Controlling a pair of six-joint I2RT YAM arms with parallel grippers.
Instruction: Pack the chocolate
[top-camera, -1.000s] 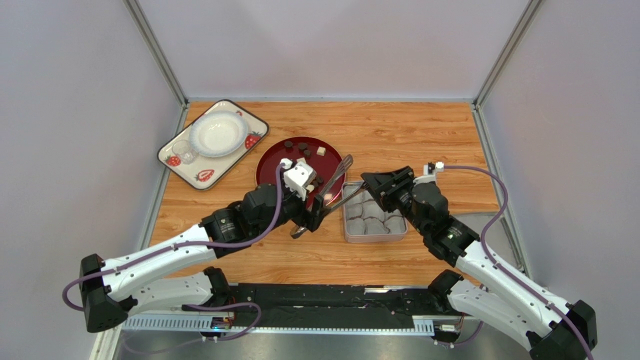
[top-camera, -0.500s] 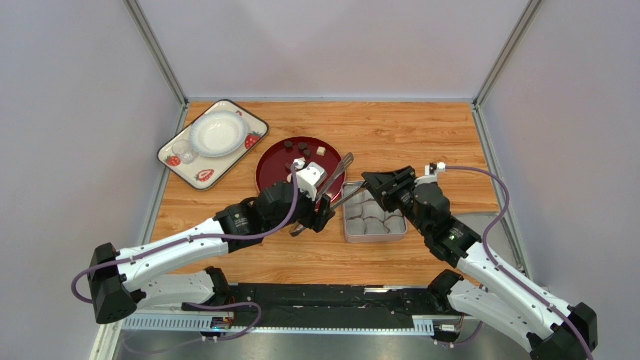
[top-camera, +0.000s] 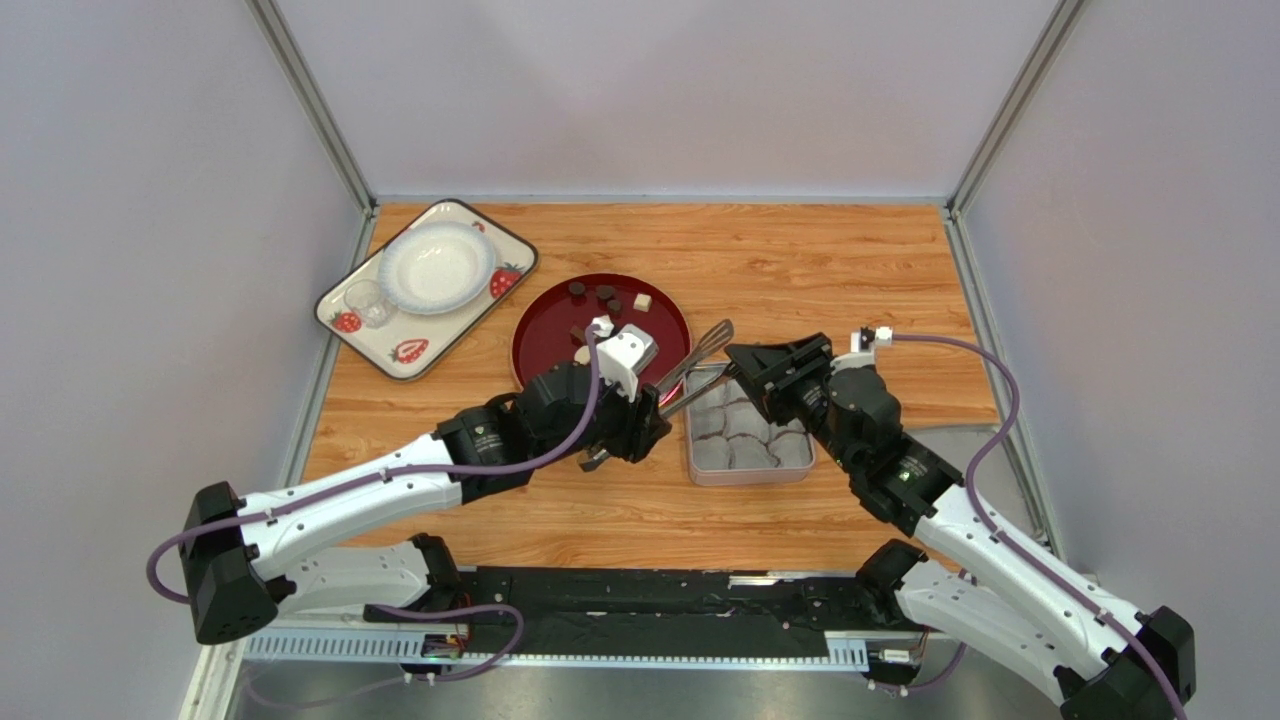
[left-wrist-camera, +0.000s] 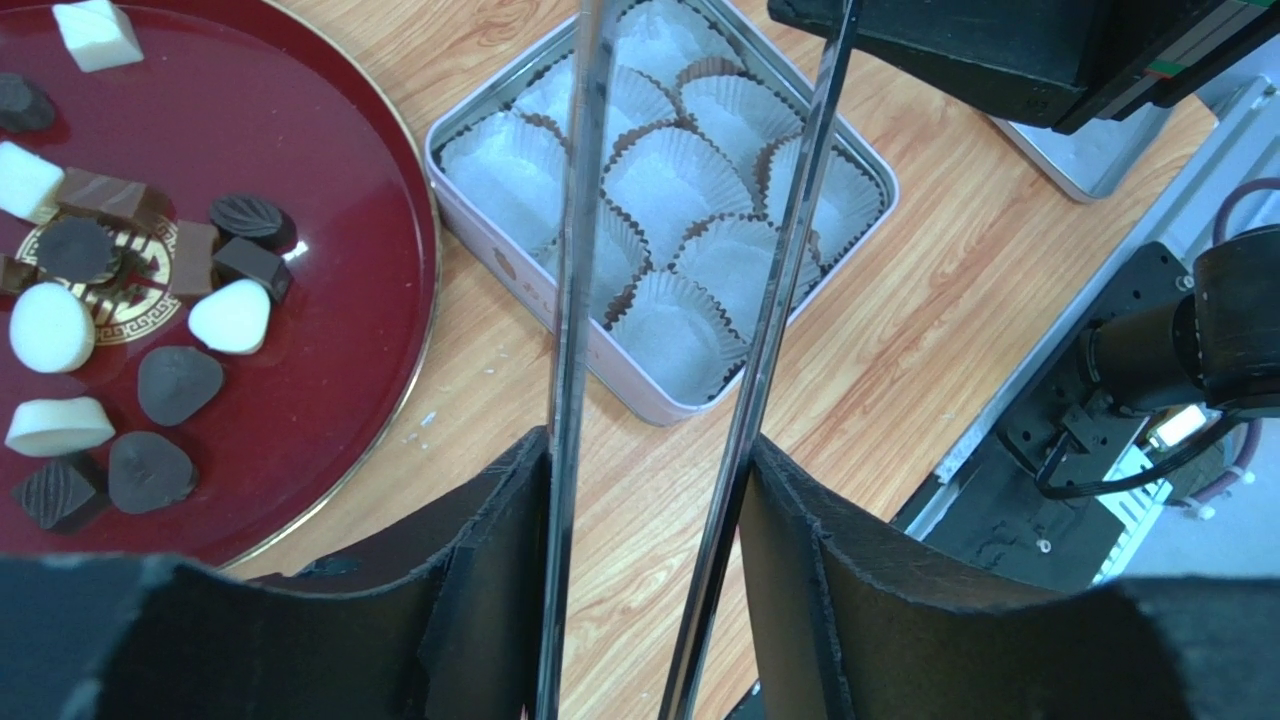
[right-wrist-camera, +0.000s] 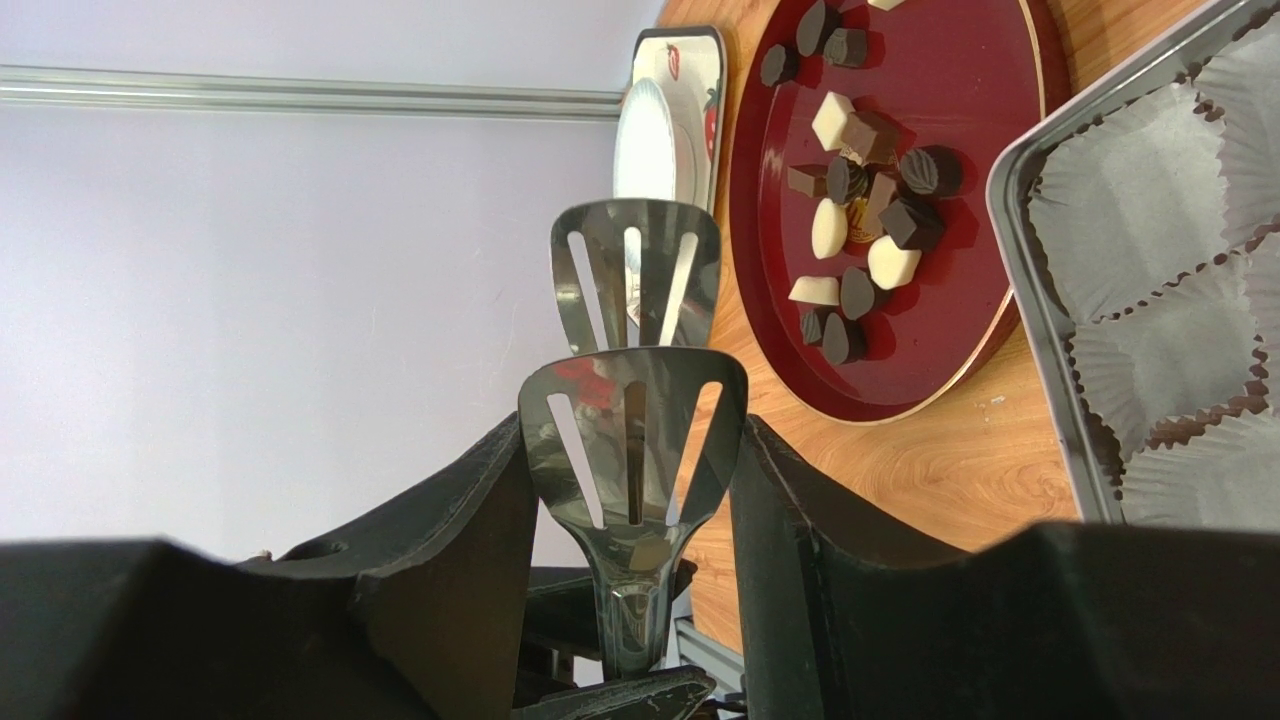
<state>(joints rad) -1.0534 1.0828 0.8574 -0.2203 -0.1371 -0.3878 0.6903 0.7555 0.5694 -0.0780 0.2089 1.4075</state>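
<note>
Top external: the tongs (top-camera: 699, 354) bridge the left gripper (top-camera: 655, 420) and the right gripper (top-camera: 744, 371) between the red plate (top-camera: 541, 348), where the chocolate (top-camera: 604, 296) lies loose, and the grey tin (top-camera: 751, 479). This looks like a handover, best done with the left squeezing both springy arms evenly before the right lets go. Left wrist: the jaws stand about halfway, one tong arm lying against each of the fingers (left-wrist-camera: 489, 578), seemingly a light grip. Right wrist: the jaws, middling wide, clamp the nearer slotted blade by its edges, and neither blade carries chocolate.
</note>
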